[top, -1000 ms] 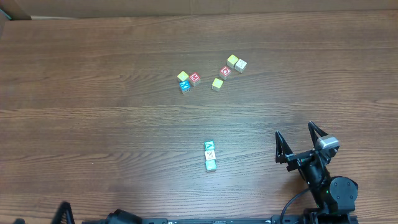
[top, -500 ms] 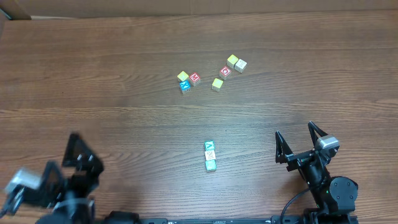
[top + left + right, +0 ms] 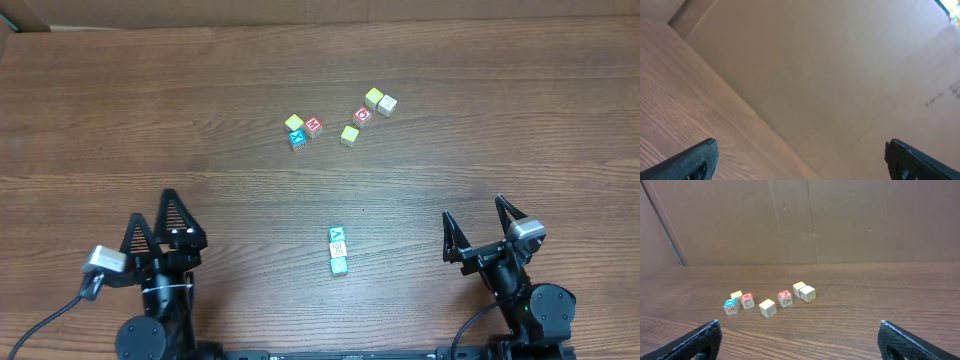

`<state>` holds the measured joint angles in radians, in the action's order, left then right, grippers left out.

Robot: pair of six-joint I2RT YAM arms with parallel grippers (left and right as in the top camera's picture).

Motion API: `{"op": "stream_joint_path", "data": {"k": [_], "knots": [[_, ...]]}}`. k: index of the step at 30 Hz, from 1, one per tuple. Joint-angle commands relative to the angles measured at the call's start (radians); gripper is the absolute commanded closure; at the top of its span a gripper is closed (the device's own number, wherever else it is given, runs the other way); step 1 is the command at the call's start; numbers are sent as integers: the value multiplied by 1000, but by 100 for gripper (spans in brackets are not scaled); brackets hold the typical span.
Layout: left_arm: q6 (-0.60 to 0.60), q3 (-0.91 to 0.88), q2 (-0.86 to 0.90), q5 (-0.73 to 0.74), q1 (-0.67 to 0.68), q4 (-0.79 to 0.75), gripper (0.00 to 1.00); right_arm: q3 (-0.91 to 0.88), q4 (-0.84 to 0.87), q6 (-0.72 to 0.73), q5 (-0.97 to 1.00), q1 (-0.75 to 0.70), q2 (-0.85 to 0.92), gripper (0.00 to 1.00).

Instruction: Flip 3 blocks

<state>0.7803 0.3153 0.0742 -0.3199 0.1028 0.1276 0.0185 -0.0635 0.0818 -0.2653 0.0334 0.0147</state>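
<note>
While neither claw touches them, the three blocks (image 3: 338, 250) lie in a short touching row near the table's (image 3: 110, 110) middle, closer to the near edge. The green-and-white block (image 3: 337, 234) is farthest out, the whitish one with red print (image 3: 338, 250) in the middle, and a second green block (image 3: 339, 265) nearest the robot. Some letters are too small to read. Farther back, well apart from the row, are seven loose cubes in two groups. One group has a yellow cube (image 3: 294, 122), a red M cube (image 3: 313, 126) and a blue cube (image 3: 297, 139). The other has a pale yellow cube (image 3: 349, 134), a red O cube (image 3: 363, 114), another yellow cube (image 3: 374, 97) and a cream cube (image 3: 387, 104). The left gripper (image 3: 152, 204) is at the near left, jaws spread wide, holding nothing. The right gripper (image 3: 473, 206) is at the near right, likewise spread and empty. The row lies between them, nearer the right one. The right wrist view shows only the far cubes and a cardboard wall (image 3: 850, 220). The left wrist view shows wood and cardboard.
</note>
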Motion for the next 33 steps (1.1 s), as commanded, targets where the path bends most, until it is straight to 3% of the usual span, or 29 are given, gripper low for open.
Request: {"op": "stream_joint_path", "data": {"k": [1,10,13,26,33], "knots": [[-190,-50,-18,77,-7,-45,0,-11,5,-4,3,5,-11,0],[-659,-84,-18,267,-10,37,0,-11,5,-4,3,5,-11,0],[-706,-124,-23,272,-12,23,0,-11,5,-4,3,5,-11,0],[-707,-298,-71,400,-111,-117,0,-11,5,-4,3,5,-11,0],[-859,-309,-71,455,-112,-133,0,-11,5,-4,3,5,-11,0]]}}
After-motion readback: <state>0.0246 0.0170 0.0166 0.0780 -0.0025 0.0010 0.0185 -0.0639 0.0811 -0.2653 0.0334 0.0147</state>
